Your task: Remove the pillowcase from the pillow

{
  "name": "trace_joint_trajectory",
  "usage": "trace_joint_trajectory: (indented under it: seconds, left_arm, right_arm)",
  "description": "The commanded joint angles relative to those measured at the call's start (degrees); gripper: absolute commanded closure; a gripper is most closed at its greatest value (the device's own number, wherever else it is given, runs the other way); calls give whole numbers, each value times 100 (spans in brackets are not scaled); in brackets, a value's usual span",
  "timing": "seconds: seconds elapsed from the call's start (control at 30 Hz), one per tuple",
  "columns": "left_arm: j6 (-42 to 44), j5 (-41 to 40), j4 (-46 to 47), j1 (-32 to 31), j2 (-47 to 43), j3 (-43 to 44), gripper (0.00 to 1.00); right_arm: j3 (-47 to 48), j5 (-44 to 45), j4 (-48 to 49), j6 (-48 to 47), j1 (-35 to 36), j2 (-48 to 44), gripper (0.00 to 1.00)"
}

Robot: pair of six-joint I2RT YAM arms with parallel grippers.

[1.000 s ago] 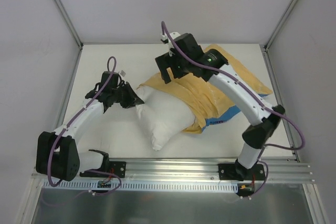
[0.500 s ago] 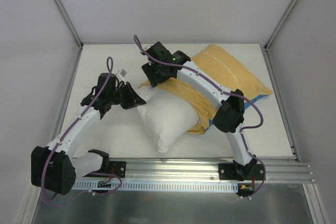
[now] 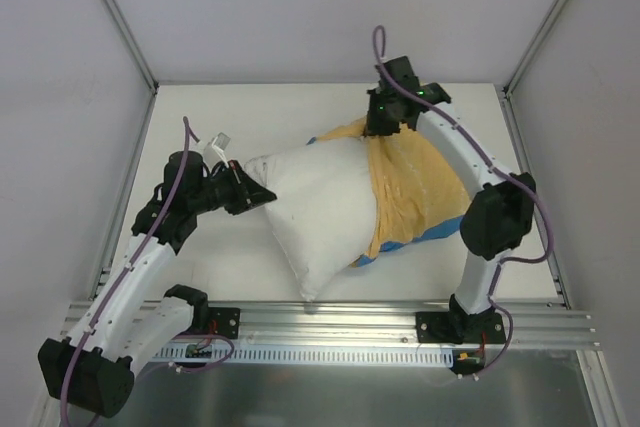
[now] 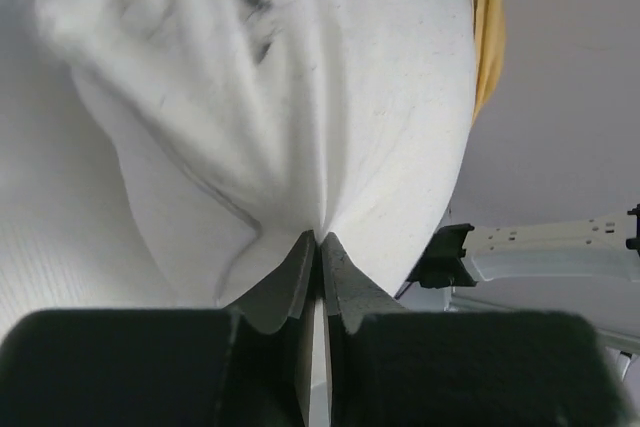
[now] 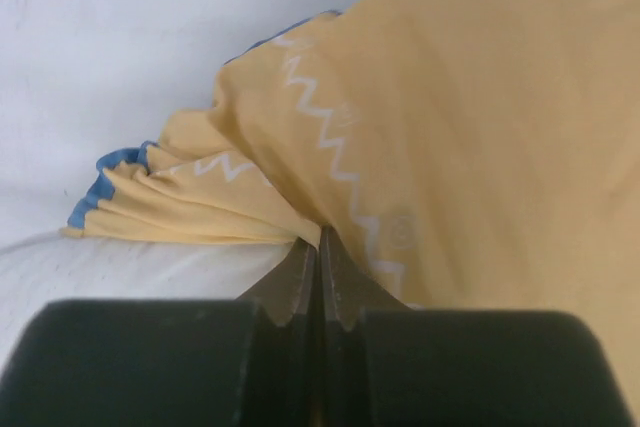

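Left fingers (image 4: 287,290) pinched shut on pillow (image 4: 300,97) corner | right fingers (image 5: 291,287) newly clamped on pillowcase (image 5: 480,97) edge, seemingly | pillow more exposed

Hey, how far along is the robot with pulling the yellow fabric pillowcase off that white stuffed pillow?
Done: roughly half the white stuffed pillow sticks out of the yellow-orange fabric pillowcase. In hand: left gripper pinches the pillow's corner, right gripper pinches the pillowcase's far edge. To do: the pillow's other half is inside the cover and needs pulling clear.
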Motion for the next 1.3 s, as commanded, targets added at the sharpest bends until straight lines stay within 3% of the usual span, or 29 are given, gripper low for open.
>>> trace_joint_trajectory:
  seconds: [0.0,0.2,0.33,0.47,0.5,0.53,0.57,0.6,0.63,0.67,0.7,0.73,0.9,1.1,1.27]
  left_arm:
    - [-253,102,-203,21,-528,208,100]
    - [45,-486,-932,83,-713,1174,100]
    - [291,-866,-1232,136,-57,1834,100]
    - [318,-489,-1232,110,666,2151,100]
    - [379,-401,-1232,57,763,2160,94]
    - [527,-330,-1232,-135,877,2142,82]
    - [581,-364,-1232,-267,904,2073,51]
    - [625,-408,-1232,-425,922,2028,35]
    - [721,-452,-1240,-775,991,1985,22]
    - [748,-531,-1240,-917,1036,1871,6]
    - [766,-549,-1232,-1058,1088,1818,2]
    - [792,-584,-1232,-1173,1228,1756,1]
    - [1293,-900,-1135,-2069,1870,1790,1]
    - [2207,-1708,-1074,-2834,3003,2317,1]
    - [2568,-2246,-1073,-2932,3865,2748,1]
  right_arm:
    - [-543,319,356,541,-747,-966,99]
    - [-808,996,356,619,-1099,-1661,99]
    - [-528,586,330,558,-1135,-1688,99]
    - [-334,442,24,401,-933,-1434,99]
    - [-342,460,-38,374,-863,-1390,96]
    - [-360,451,-100,330,-871,-1363,84]
    - [-447,443,-161,312,-863,-1345,72]
    - [-474,443,-206,286,-862,-1337,55]
    - [-509,460,-232,251,-862,-1354,27]
    - [-535,469,-285,233,-862,-1380,19]
    - [-614,486,-294,198,-862,-1424,14]
    - [-658,521,-303,189,-862,-1529,7]
    - [-948,697,-469,22,-862,-2012,1]
    - [-1423,838,-593,-171,-924,-2856,4]
    - [-2003,768,-654,-268,-1003,-3567,4]
